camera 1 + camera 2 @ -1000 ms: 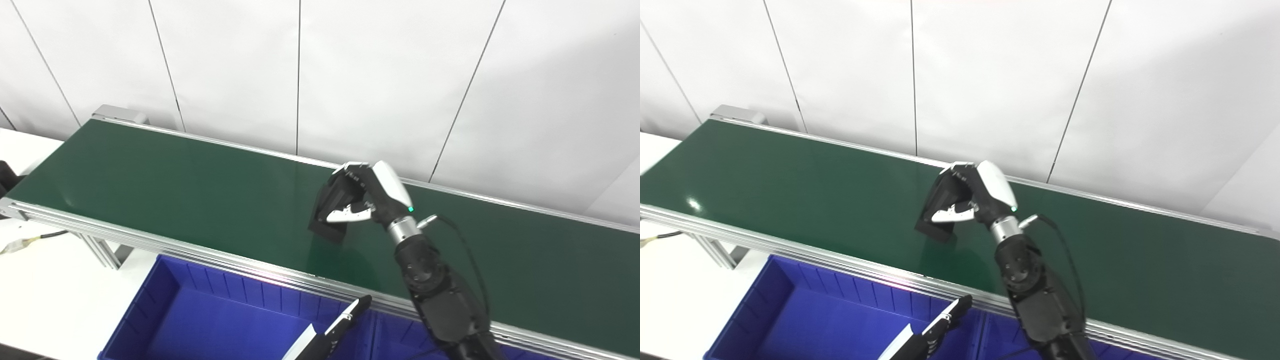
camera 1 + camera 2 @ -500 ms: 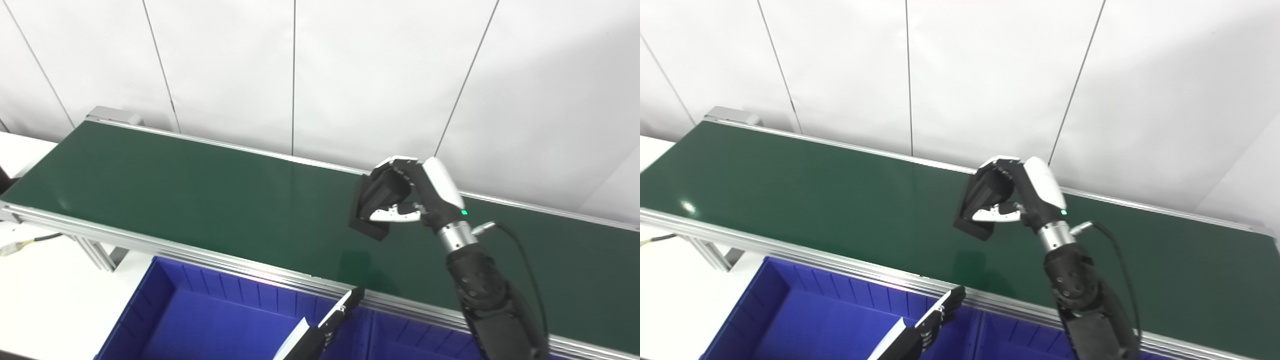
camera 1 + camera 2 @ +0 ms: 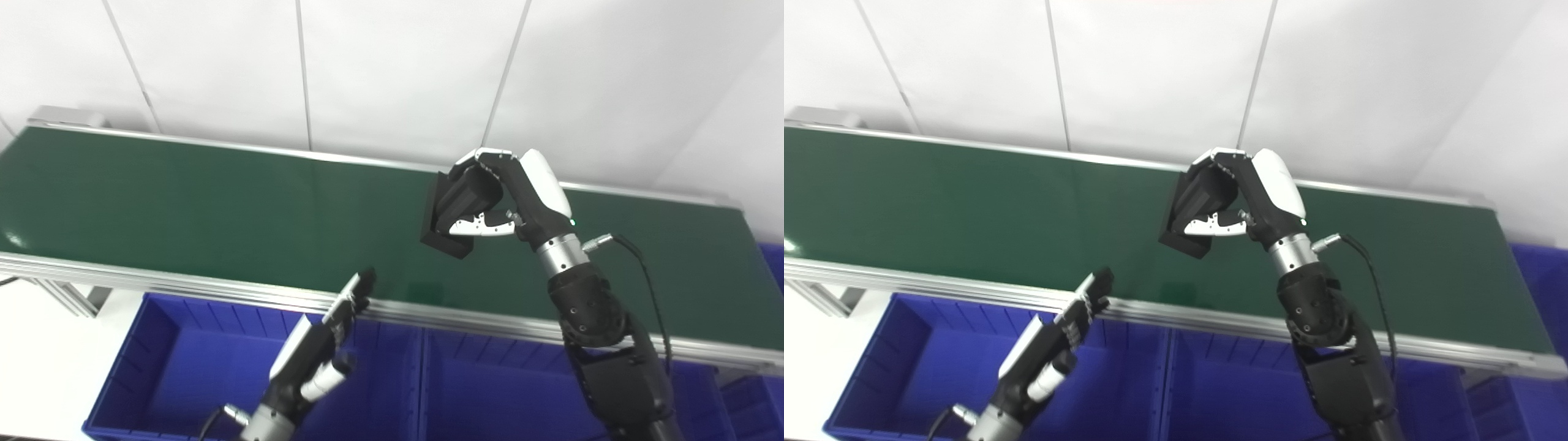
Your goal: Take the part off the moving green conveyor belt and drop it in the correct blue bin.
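One right hand (image 3: 514, 202) pinched the black part (image 3: 456, 211) above the green belt (image 3: 184, 202). It could slip and fall back before reaching a blue bin (image 3: 490, 392). Left hand (image 3: 318, 343) stayed spread.

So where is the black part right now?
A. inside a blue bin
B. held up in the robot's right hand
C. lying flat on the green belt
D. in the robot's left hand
B: the right hand is closed around the black part, lifted above the green belt.
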Robot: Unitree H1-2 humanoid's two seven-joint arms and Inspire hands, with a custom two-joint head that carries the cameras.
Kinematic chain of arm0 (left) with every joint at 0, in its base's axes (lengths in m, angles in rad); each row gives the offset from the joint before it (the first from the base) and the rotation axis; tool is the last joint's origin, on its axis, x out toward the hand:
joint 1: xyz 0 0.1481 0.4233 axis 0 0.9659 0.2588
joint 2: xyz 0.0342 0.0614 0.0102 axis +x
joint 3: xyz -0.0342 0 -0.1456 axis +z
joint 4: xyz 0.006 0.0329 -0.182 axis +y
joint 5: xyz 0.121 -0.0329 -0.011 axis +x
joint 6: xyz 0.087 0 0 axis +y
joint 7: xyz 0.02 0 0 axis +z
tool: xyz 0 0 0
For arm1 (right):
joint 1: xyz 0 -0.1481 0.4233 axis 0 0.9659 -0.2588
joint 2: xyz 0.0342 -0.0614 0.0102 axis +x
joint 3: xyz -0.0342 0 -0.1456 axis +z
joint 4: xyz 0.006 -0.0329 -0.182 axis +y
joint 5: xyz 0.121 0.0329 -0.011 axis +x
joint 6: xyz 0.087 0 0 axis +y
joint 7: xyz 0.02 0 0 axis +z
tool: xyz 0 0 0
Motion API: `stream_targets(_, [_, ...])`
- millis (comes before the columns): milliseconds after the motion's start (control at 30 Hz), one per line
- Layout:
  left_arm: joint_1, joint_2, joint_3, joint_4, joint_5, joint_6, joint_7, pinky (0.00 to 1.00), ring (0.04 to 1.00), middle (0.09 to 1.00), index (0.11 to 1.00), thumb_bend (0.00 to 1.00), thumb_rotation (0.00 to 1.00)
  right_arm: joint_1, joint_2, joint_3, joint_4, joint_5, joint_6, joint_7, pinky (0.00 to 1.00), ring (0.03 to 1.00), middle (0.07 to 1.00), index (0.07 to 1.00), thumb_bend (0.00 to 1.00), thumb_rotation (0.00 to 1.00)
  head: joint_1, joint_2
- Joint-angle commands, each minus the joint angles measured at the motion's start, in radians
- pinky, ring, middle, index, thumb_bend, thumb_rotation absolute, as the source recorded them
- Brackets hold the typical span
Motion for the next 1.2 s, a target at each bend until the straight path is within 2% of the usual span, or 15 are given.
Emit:
stream_targets(0, [-0.016,-0.003,0.008,-0.017,-0.023,-0.042,-0.008,1.00,1.000,1.000,1.000,0.85,0.94,0.023,-0.025,-0.024,-0.081,-0.006,0.027,0.005,0.31,0.399,0.472,0.514,0.52,0.00,0.001,0.001])
stream_targets(233, [-0.022,0.001,0.029,-0.052,-0.046,0.005,-0.009,1.00,1.000,1.000,1.000,0.86,0.94,0.142,-0.074,-0.060,-0.187,-0.005,0.014,0.042,0.31,0.392,0.472,0.520,0.52,0.00,-0.001,0.036])
stream_targets(400, [-0.027,0.003,0.046,-0.061,-0.064,0.032,-0.013,1.00,1.000,1.000,1.000,0.87,0.92,0.219,-0.099,-0.082,-0.236,0.006,0.015,0.056,0.31,0.392,0.469,0.524,0.52,0.00,-0.010,0.042])
stream_targets(667, [-0.039,-0.006,0.056,-0.058,-0.077,0.044,-0.014,1.00,1.000,1.000,1.000,0.88,0.91,0.358,-0.133,-0.079,-0.300,-0.055,0.015,0.094,0.32,0.389,0.468,0.528,0.52,0.00,0.002,0.043])
stream_targets(767, [-0.044,-0.005,0.057,-0.053,-0.078,0.041,-0.015,1.00,1.000,1.000,1.000,0.88,0.90,0.401,-0.134,-0.068,-0.302,-0.076,0.021,0.112,0.34,0.398,0.483,0.519,0.52,0.00,0.004,0.041])
stream_targets(933, [-0.048,-0.003,0.060,-0.048,-0.073,0.036,-0.012,1.00,1.000,1.000,1.000,0.87,0.91,0.444,-0.139,-0.011,-0.235,-0.118,-0.036,0.114,0.32,0.384,0.479,0.523,0.52,0.00,0.005,0.041])
stream_targets(1000, [-0.048,-0.001,0.061,-0.046,-0.071,0.033,-0.012,1.00,1.000,1.000,1.000,0.88,0.91,0.450,-0.142,0.012,-0.210,-0.132,-0.057,0.106,0.28,0.366,0.459,0.529,0.51,0.00,0.005,0.044])
stream_targets(1167, [-0.045,-0.002,0.060,-0.052,-0.082,0.041,-0.016,1.00,1.000,1.000,1.000,0.89,0.90,0.452,-0.159,0.070,-0.136,-0.171,-0.109,0.093,0.27,0.366,0.447,0.526,0.51,0.00,-0.002,0.044])
